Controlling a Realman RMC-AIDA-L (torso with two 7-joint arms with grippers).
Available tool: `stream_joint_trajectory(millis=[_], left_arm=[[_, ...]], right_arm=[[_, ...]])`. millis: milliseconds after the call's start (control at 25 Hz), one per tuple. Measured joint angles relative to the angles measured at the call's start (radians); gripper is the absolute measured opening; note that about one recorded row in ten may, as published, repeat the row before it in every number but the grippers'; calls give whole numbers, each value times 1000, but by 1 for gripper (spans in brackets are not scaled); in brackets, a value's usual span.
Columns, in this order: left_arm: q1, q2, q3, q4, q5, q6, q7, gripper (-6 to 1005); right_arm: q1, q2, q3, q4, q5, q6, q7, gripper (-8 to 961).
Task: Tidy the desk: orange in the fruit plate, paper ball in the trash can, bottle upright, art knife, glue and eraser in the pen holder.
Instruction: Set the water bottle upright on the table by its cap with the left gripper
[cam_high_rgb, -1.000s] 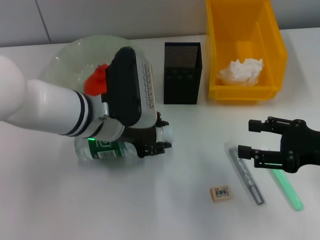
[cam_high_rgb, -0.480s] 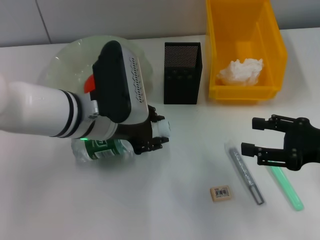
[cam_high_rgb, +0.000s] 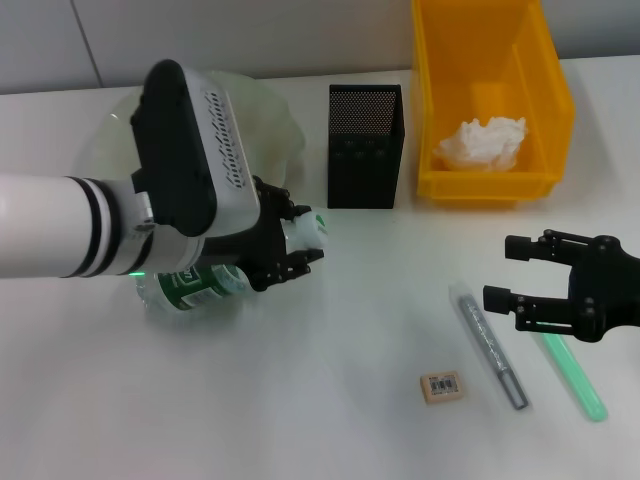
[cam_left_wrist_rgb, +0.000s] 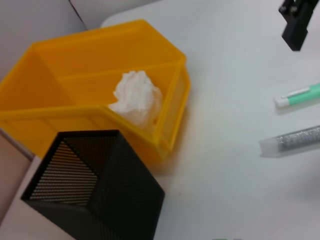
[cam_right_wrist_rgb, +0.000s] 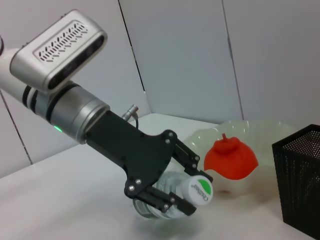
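The left hand (cam_high_rgb: 290, 245) grips the bottle (cam_high_rgb: 195, 285) near its neck, fingers clamped on either side just behind the white-and-green cap. The bottle is tilted, cap end raised and pointing toward 2 o'clock in the head view. Much of its body is hidden there under the arm's white forearm; only the green label and a patch of clear plastic show. The right wrist view shows the grip more plainly, with the cap facing that camera.

The fruit plate (cam_high_rgb: 275, 115) sits at 12 o'clock from the bottle, largely covered in the head view by the wrist housing. The orange (cam_right_wrist_rgb: 231, 157) is hidden in that view, but the right wrist view shows it lying in the plate.

The pen holder (cam_high_rgb: 365, 160) stands upright at the centre rear of the tabletop (cam_high_rgb: 330, 420), and the trash can (cam_high_rgb: 490, 100) is just beside it at 3 o'clock, with the paper ball (cam_high_rgb: 482, 142) inside.

The right hand (cam_high_rgb: 505, 272) hovers at the right edge with its fingers spread and nothing between them; its arm is cut off by the frame. Below it lie a green pen (cam_high_rgb: 575, 378), partly covered by the hand, and a grey glitter tube (cam_high_rgb: 490, 345). The eraser (cam_high_rgb: 441, 386) lies at 8 o'clock from the tube.
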Motion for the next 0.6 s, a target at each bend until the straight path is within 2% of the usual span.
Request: stream_joint_trajectory(millis=[160, 400, 440, 600], left_arm=[[30, 0, -14, 32, -8, 0, 0, 453], [41, 0, -17, 45, -17, 1, 0, 455], [76, 0, -22, 76, -52, 1, 5, 455], [90, 0, -23, 89, -71, 1, 5, 457]], right_arm=[[1, 0, -2, 0, 0, 0, 0, 785], [2, 0, -3, 0, 0, 0, -1, 785], [2, 0, -3, 0, 0, 0, -1, 785], [2, 0, -5, 0, 0, 0, -1, 785]])
